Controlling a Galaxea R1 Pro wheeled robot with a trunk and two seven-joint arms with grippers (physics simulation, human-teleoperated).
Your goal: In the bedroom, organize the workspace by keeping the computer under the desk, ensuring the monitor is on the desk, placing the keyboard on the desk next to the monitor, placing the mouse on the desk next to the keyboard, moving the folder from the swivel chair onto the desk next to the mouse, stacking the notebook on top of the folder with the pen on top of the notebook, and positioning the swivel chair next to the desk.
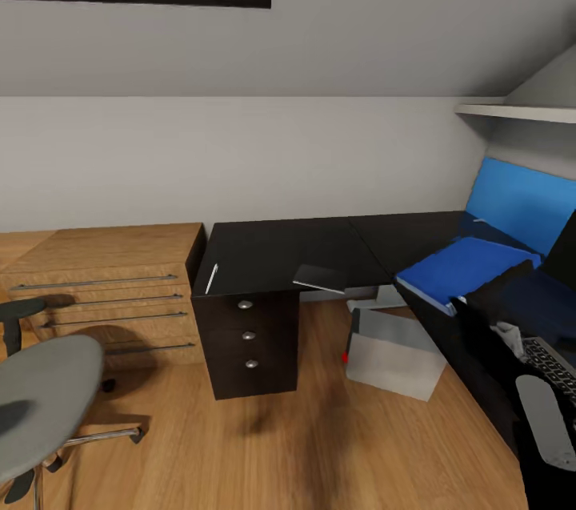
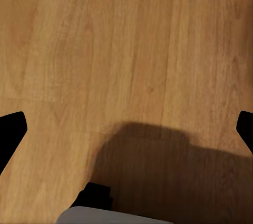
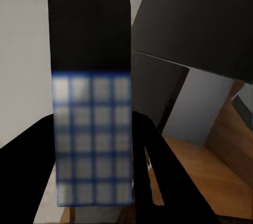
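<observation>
On the right wing of the black desk (image 1: pixel 280 254) the blue folder (image 1: pixel 460 266) lies tilted. My right gripper (image 1: pixel 500 298) is shut on its near edge. In the right wrist view the folder's blue-and-white edge (image 3: pixel 92 145) sits between the fingers (image 3: pixel 158 155). The pen (image 1: pixel 212 278) and the notebook (image 1: pixel 320 279) lie on the desk above the drawers. The computer (image 1: pixel 396 354) stands on the floor under the desk. The keyboard (image 1: pixel 552 366) and the monitor's black edge (image 1: pixel 565 250) are at far right. The swivel chair (image 1: pixel 40 398) is at lower left, its seat bare. My left gripper (image 2: pixel 126 129) hangs open over the floor. The mouse is hidden.
A light oak low cabinet (image 1: pixel 104 286) stands left of the desk's drawer unit (image 1: pixel 248 338). A blue wall panel (image 1: pixel 520 206) and a shelf (image 1: pixel 520 111) are at the right. Bare wood floor (image 1: pixel 280 446) lies between the chair and the desk.
</observation>
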